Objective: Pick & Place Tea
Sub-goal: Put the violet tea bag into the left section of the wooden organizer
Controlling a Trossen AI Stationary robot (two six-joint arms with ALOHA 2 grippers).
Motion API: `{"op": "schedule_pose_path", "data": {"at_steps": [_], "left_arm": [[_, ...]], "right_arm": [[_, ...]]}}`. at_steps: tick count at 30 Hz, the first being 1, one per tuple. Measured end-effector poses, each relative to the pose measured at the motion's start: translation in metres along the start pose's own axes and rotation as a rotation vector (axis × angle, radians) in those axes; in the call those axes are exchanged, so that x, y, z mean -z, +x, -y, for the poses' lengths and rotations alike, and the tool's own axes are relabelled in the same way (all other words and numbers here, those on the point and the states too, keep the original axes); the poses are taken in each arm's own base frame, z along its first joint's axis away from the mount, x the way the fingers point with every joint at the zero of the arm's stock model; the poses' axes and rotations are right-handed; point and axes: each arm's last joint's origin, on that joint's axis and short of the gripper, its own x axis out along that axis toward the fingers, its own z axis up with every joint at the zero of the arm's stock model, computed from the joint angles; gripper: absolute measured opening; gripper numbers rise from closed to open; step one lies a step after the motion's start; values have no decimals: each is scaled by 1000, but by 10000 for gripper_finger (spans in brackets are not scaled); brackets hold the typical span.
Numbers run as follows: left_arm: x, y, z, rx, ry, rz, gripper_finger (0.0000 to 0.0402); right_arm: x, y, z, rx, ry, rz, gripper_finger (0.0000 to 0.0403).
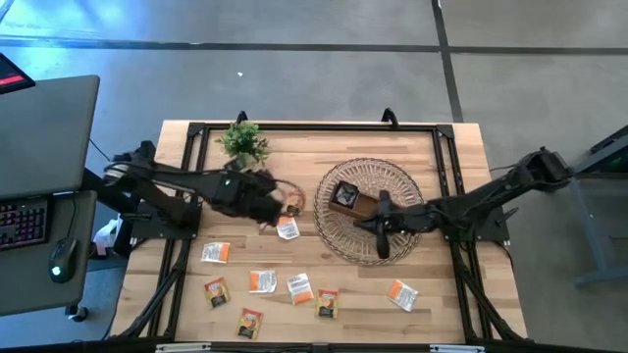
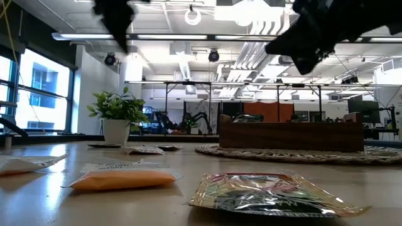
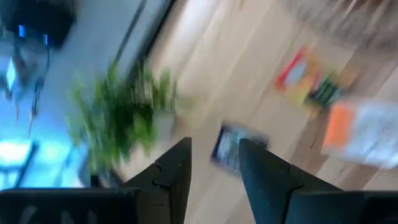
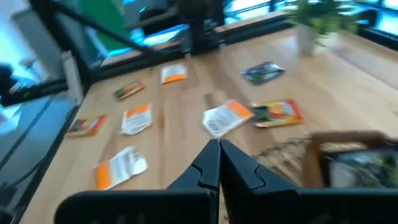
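Observation:
Several small square tea packets lie flat on the wooden table, among them a white-and-orange one (image 1: 287, 228), more along the near side (image 1: 262, 281) and one on the near right (image 1: 401, 293). A colourful foil packet (image 2: 270, 194) and an orange one (image 2: 122, 180) lie closest in the low view. My left gripper (image 1: 267, 208) hovers open near the table's middle. A dark packet (image 3: 231, 146) shows just beyond its fingers (image 3: 177, 165), which do not touch it. My right gripper (image 1: 378, 227) is shut and empty above the wicker basket (image 1: 397, 181).
A brown wooden tray (image 1: 345, 199) stands in the wicker basket, right of the table's middle. A small green plant (image 1: 243, 142) in a white pot stands at the far left. Black frame rails (image 1: 294, 127) run along the table's edges. A desk with a keyboard (image 1: 25, 221) is left of the table.

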Motion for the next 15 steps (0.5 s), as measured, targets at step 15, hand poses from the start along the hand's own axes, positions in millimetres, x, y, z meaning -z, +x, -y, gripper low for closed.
{"op": "schedule_pose_path", "data": {"at_steps": [15], "left_arm": [[101,126,20,189,-460,174,130]], "right_arm": [[-19,71,-34,-80,-162,-73,3]]}}
